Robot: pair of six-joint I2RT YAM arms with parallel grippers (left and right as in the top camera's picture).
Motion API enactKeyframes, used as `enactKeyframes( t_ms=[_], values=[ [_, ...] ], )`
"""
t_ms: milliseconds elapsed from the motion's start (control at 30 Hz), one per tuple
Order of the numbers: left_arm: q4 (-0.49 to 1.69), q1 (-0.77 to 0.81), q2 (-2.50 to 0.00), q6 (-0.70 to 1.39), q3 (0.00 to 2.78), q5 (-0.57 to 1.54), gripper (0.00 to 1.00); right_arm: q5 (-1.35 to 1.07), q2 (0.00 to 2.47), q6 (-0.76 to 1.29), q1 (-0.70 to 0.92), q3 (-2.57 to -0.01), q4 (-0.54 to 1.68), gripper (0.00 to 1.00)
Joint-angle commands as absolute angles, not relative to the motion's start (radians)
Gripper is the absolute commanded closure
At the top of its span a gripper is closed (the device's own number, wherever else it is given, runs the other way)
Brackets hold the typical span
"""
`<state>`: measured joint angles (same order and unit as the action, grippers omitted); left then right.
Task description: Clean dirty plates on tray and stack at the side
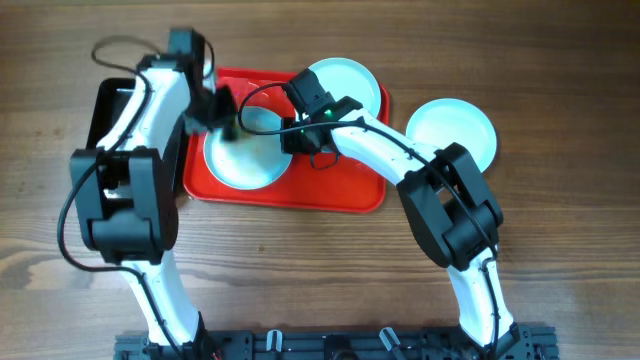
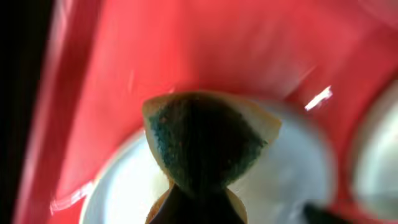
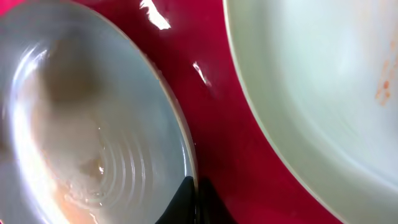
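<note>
The red tray point(image 1: 340, 190) holds two plates. One plate point(image 1: 250, 165) lies on its left half and another point(image 1: 345, 82) at its back right. A third plate point(image 1: 452, 130) lies on the table to the right of the tray. My left gripper point(image 1: 222, 118) is shut on a green and yellow sponge point(image 2: 208, 140), held over the left plate's point(image 2: 292, 180) far rim. My right gripper point(image 3: 196, 199) is shut on that plate's right rim point(image 3: 93, 124). Wet orange smears show in this plate. The back plate point(image 3: 323, 81) has small orange smears near its edge.
A smaller black tray point(image 1: 105, 105) stands left of the red tray, under my left arm. Wooden table surrounds both trays. My two arms meet over the red tray's left half.
</note>
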<state>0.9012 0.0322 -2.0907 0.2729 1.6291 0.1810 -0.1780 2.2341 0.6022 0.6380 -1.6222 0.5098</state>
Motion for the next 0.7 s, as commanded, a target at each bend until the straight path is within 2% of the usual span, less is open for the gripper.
enactKeyframes(
  t_ms=[0,33,67,167,233,367,467,567,667],
  values=[
    [0.927,0.030,-2.058,0.243,1.804,0.186,0.96,-0.165,2.252,0.598,0.636,-1.626,0.501,0.82],
    [0.962,0.027,-2.047,0.247,1.828,0.184,0.96,-0.165,2.252,0.599,0.636,-1.626,0.498,0.71],
    [0.995,0.020,-2.038,0.289,1.836,0.160,0.96,-0.165,2.255,0.602,0.636,-1.626,0.498,0.68],
    [1.069,-0.038,-2.030,0.355,1.836,0.100,0.96,-0.225,2.292,0.603,0.647,-1.626,0.502,0.68],
    [1.087,-0.086,-2.031,0.360,1.835,0.096,0.96,-0.257,2.306,0.603,0.648,-1.626,0.506,0.96],
    [1.094,-0.104,-2.031,0.360,1.833,0.095,0.96,-0.290,2.244,0.535,0.611,-1.631,0.511,0.96],
    [1.093,-0.104,-2.031,0.360,1.833,0.096,0.96,-0.266,2.037,0.446,0.542,-1.631,0.575,0.96],
    [1.105,-0.104,-2.031,0.360,1.833,0.096,0.96,-0.011,1.835,0.390,0.508,-1.631,0.653,0.96],
    [1.104,-0.104,-2.031,0.379,1.833,0.096,0.96,0.354,1.790,0.314,0.599,-1.628,0.668,0.96]
  ],
)
